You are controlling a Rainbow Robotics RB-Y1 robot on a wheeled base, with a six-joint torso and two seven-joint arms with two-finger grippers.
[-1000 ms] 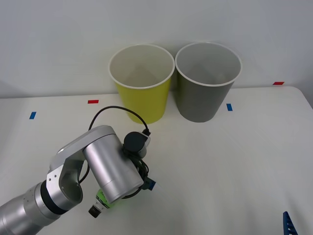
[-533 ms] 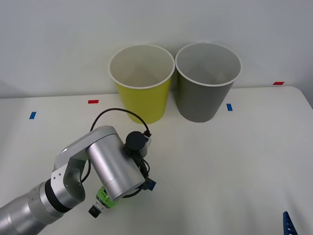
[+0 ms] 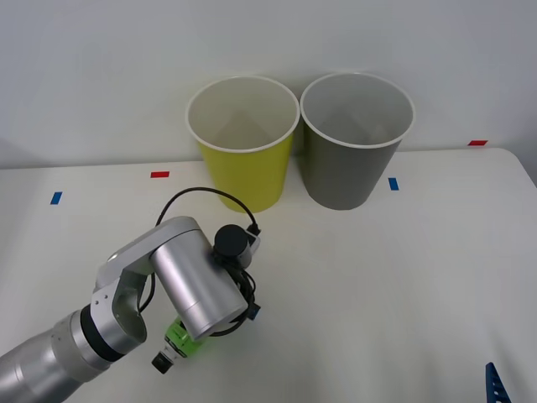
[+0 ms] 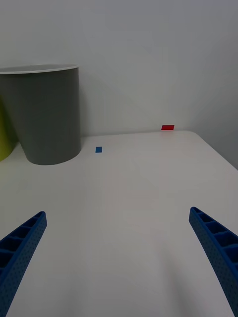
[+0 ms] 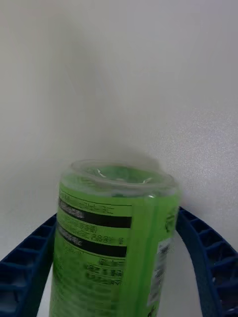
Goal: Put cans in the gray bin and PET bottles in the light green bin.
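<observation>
Left tool (image 5: 119, 267), now nearer, around green-labelled bottle (image 5: 116, 242)

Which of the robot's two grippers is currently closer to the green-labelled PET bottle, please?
The left. The left gripper has its blue fingers on either side of the PET bottle at the table's near left. The right gripper hangs open over bare table far off at the near right.

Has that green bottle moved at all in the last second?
No. The bottle lies on the same spot, equally far from the light green bin; the left pincer flanks it.
</observation>
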